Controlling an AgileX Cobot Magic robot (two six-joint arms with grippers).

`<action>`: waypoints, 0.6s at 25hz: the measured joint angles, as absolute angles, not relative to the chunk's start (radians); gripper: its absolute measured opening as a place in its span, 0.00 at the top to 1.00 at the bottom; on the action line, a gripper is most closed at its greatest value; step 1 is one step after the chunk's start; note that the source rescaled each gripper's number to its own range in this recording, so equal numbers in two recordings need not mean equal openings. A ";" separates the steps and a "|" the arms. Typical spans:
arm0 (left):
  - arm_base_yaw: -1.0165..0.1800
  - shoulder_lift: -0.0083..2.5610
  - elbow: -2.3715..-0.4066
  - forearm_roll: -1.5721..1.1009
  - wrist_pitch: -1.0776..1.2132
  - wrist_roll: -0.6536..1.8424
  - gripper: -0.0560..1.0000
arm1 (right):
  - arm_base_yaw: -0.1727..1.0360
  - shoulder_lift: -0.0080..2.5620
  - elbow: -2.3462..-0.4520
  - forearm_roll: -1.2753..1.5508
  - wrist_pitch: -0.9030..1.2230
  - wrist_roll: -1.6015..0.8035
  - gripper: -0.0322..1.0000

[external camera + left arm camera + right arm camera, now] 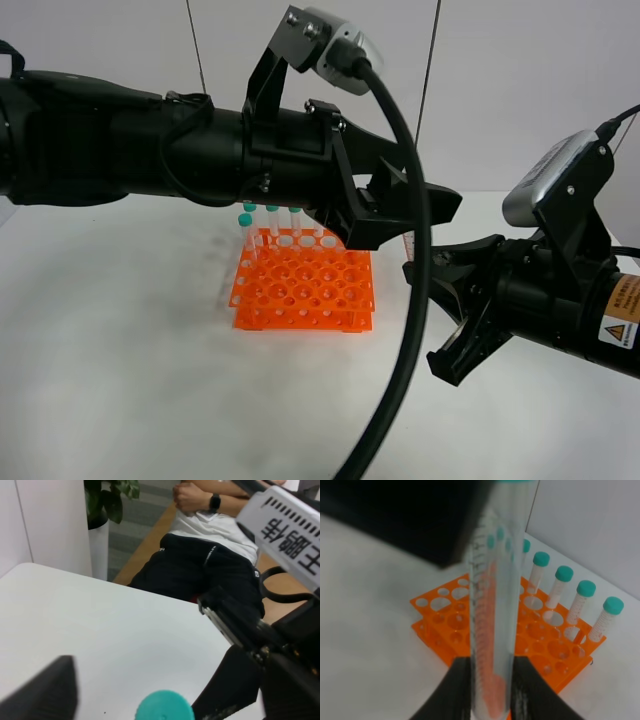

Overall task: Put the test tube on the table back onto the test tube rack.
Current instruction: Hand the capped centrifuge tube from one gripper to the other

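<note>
Exterior: the left gripper (pixel 420 215) and right gripper (pixel 410 268) meet right of centre, just right of the rack (pixel 305 290) on the table (pixel 120 340). Left wrist: the tube (pixel 165 707) shows cap-on at bottom centre, the left fingers (pixel 45 690) spread wide of it. Right wrist: the right gripper pinches the upright tube low down at frame centre, rack behind.

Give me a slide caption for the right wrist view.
Right gripper pinching the test tube, with the orange test tube rack and its row of teal-capped tubes behind.
</note>
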State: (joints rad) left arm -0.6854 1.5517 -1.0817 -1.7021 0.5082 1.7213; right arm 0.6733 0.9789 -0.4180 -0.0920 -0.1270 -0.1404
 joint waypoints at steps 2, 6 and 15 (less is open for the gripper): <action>-0.685 1.552 -1.082 -1.702 0.508 1.721 0.50 | 0.673 0.979 -0.418 -0.093 -0.131 -0.140 0.95; -0.685 1.552 -1.082 -1.702 0.515 1.721 0.83 | 0.673 0.979 -0.418 -0.094 -0.148 -0.140 0.95; -0.685 1.552 -1.082 -1.715 0.528 1.732 0.94 | 0.673 0.979 -0.418 -0.099 -0.177 -0.141 0.95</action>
State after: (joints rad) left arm -0.6854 1.5517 -1.0817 -1.7154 0.5281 1.7315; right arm 0.6733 0.9789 -0.4180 -0.0990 -0.1770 -0.1414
